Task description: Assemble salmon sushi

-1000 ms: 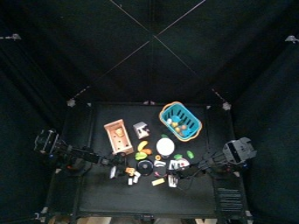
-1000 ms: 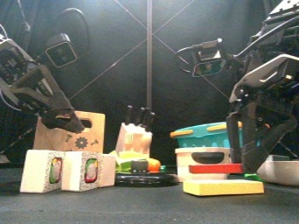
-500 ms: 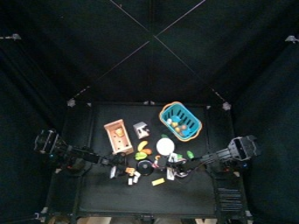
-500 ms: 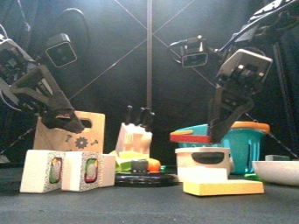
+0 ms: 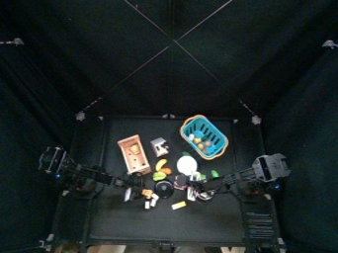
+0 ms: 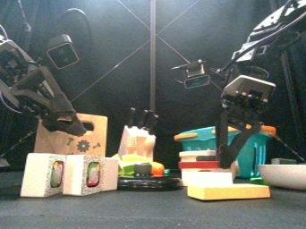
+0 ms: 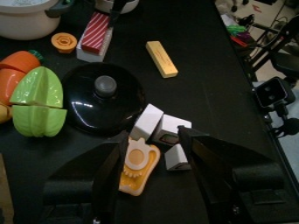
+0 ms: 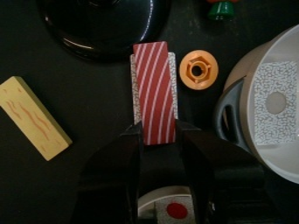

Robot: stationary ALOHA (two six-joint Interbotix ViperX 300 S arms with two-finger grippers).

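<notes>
A red and white striped salmon slice (image 8: pixel 155 87) lies lengthwise between my right gripper's (image 8: pixel 159 131) jaws, which close on its near end low over the black table. In the front view the right gripper (image 6: pixel 237 154) hangs beside the red slice (image 6: pixel 201 165). The left wrist view shows the slice (image 7: pixel 96 33) next to an orange disc (image 7: pixel 65 39). White rice blocks (image 7: pixel 152 122) lie just ahead of my left gripper (image 7: pixel 158 144), whose jaws stand apart over an orange and white piece (image 7: pixel 138 168).
A white bowl of rice (image 8: pixel 271 87), an orange disc (image 8: pixel 198 68), a yellow block (image 8: pixel 35 118) and a black round lid (image 8: pixel 100 22) surround the slice. A teal basket (image 5: pixel 203 135) and a wooden board (image 5: pixel 132 150) sit further back. Green and orange vegetables (image 7: pixel 35 101) lie beside the lid.
My right arm has swung in from the right and is at the same height as before. The left arm has not moved.
</notes>
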